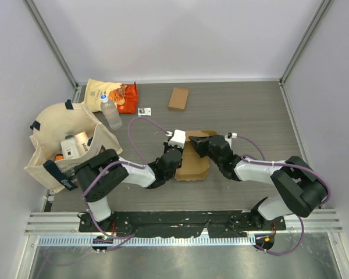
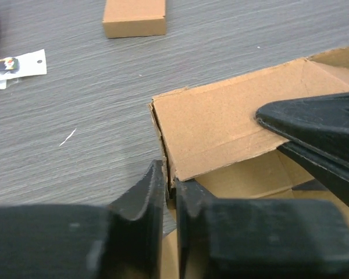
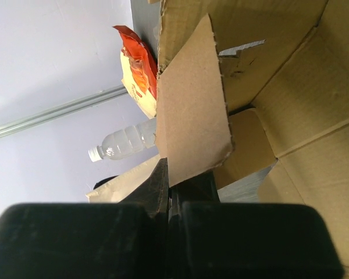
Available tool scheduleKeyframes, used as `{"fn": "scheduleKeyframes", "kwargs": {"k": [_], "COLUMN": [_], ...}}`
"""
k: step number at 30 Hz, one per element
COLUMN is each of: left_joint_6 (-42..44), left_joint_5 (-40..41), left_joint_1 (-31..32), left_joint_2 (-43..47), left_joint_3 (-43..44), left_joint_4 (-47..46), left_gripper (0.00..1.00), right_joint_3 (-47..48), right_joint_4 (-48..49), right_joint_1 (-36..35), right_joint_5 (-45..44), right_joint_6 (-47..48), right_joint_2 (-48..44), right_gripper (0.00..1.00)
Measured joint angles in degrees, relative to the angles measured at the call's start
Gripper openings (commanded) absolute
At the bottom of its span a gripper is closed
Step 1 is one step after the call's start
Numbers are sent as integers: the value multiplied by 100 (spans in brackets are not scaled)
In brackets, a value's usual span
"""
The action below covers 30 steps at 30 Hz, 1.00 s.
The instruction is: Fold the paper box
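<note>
The brown paper box point(image 1: 193, 163) lies partly unfolded on the table between the two arms. My left gripper point(image 1: 182, 152) is at its left side. In the left wrist view the gripper point(image 2: 170, 181) is slightly open around the corner edge of an upright box wall point(image 2: 221, 125). My right gripper point(image 1: 200, 145) is at the box's upper right. In the right wrist view it point(image 3: 171, 185) is shut on the lower edge of a raised flap point(image 3: 192, 110). The right gripper's black finger point(image 2: 314, 125) rests on the wall in the left wrist view.
A small closed cardboard box point(image 1: 178, 98) lies at the back. An orange snack bag point(image 1: 113, 93), a clear bottle point(image 1: 110, 111) and a canvas tote bag point(image 1: 64, 145) holding items are at the left. A small white card point(image 1: 143, 111) lies near the bottle.
</note>
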State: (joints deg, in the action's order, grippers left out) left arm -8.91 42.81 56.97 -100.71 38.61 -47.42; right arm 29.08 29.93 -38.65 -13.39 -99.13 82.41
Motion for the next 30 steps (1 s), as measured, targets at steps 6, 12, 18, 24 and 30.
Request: {"fn": "scheduleKeyframes", "kwargs": {"k": [6, 12, 18, 24, 30], "left_joint_6": [-57, -72, -190, -417, -796], "left_joint_5": [437, 774, 1539, 1766, 697], "left_joint_1": [-7, 2, 57, 103, -20], "left_joint_2": [-232, -546, -927, -922, -153], "left_joint_3": [92, 420, 1040, 1038, 662], "left_joint_4": [9, 103, 501, 669, 1287], "left_gripper": [34, 0, 0, 9, 63], "right_joint_3": [85, 129, 157, 157, 157], "right_joint_4": [-68, -42, 35, 133, 151], "right_joint_1": [-81, -114, -201, -367, -435], "right_joint_5": [35, -31, -396, -584, -525], "right_joint_6": [-140, -284, -472, -540, -525], "right_joint_2": [66, 138, 195, 280, 284], "right_gripper": [1, 1, 1, 1, 1]}}
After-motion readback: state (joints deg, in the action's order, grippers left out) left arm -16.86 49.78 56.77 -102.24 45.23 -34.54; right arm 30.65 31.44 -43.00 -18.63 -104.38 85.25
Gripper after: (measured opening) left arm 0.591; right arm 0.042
